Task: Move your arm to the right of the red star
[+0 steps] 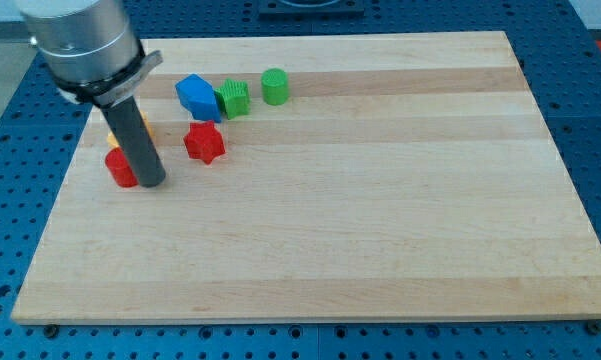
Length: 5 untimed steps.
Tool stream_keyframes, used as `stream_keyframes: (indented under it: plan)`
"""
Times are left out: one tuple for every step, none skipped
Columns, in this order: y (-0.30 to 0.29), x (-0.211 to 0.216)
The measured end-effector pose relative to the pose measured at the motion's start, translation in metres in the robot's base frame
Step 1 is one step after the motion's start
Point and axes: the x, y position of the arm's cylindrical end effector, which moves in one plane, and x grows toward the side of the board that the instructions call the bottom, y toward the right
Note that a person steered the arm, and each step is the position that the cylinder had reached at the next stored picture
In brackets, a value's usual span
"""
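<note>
so the job looks barely begun: my tip (151,184) sits near the tabletop's (380,250) left edge, just left of the red star (204,143), touching or nearly touching a red block (120,168), and must round to the star's right. the tool is a bare rod, so it cannot open or clench and holds nothing. a yellow block (143,128) peeks out behind it.
</note>
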Motion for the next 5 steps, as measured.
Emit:
stream_keyframes:
  plan:
    - [0.024, 0.002]
    - [0.058, 0.002]
    - [0.067, 0.002]
    - [0.031, 0.002]
    - [-0.006, 0.001]
